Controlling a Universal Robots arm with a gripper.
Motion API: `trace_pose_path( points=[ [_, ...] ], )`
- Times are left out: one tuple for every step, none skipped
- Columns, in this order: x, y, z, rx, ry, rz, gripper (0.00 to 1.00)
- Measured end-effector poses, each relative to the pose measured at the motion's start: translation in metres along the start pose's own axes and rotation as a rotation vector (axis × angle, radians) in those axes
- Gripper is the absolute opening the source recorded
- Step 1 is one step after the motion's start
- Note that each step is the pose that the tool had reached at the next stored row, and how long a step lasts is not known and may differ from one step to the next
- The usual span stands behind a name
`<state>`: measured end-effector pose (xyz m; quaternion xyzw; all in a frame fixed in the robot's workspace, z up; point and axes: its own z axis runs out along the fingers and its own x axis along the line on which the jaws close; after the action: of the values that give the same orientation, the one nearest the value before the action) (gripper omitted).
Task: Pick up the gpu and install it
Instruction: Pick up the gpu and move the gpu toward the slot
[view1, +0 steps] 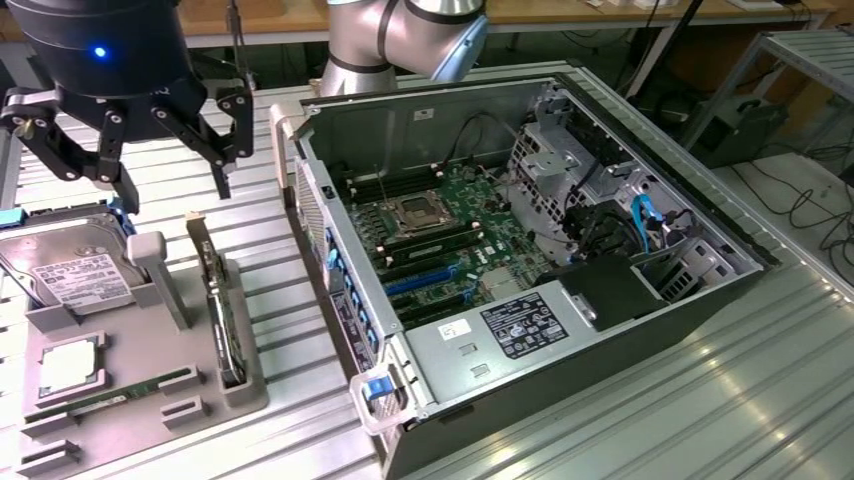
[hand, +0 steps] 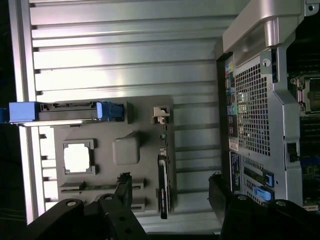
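Gpu (view1: 222, 318), a thin dark circuit card with a silver metal end bracket, stands on edge in a slot of the grey moulded holder tray (view1: 140, 345), apparently so its top edge is free to grasp. The black multi-link gripper (view1: 171, 185) hovers above the tray, fingers spread wide and empty. The open grey metal computer case (view1: 400, 125) lies just beside the tray.

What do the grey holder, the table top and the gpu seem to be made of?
The grey holder is likely matte plastic: uniformly dull, no glare. The table top is probably bare aluminium: ribbed slats with bright streaked reflections. The gpu, standing edge-on, looks like a thin dark board, perhaps with a pale metal end bracket; its finish is unclear.
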<state>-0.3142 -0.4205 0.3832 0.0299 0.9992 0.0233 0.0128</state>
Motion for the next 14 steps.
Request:
trace_pose_path(
  points=[
    [0.0, -0.0001, 0.0014, -0.0001, 0.0, 0.0, 0.73],
    [0.0001, -0.0002, 0.0026, -0.0001, 0.0, 0.0, 0.73],
    [0.0001, -0.0003, 0.0038, -0.0001, 0.0001, 0.0, 0.73],
    [0.0001, -0.0003, 0.0051, -0.0002, 0.0001, 0.0, 0.73],
    [0.0001, -0.0004, 0.0064, -0.0003, 0.0001, 0.0, 0.73],
    [0.0001, -0.0004, 0.007, -0.0003, 0.0002, 0.0, 0.73],
    [0.0001, -0.0005, 0.0073, -0.0002, 0.0003, 0.0, 0.73],
    [0.0002, -0.0005, 0.0073, 0.0, 0.0005, 0.0, 0.73],
    [0.0002, -0.0005, 0.0076, -0.0002, 0.0003, 0.0, 0.73],
    [0.0002, -0.0005, 0.008, -0.0003, 0.0002, 0.0, 0.73],
    [0.0002, -0.0005, 0.0083, -0.0003, 0.0001, 0.0, 0.73],
    [0.0002, -0.0006, 0.0087, -0.0003, 0.0001, 0.0, 0.73],
    [0.0002, -0.0006, 0.0093, -0.0003, 0.0001, 0.0, 0.73],
    [0.0002, -0.0007, 0.0102, -0.0003, 0.0001, 0.0, 0.73]
  ],
)
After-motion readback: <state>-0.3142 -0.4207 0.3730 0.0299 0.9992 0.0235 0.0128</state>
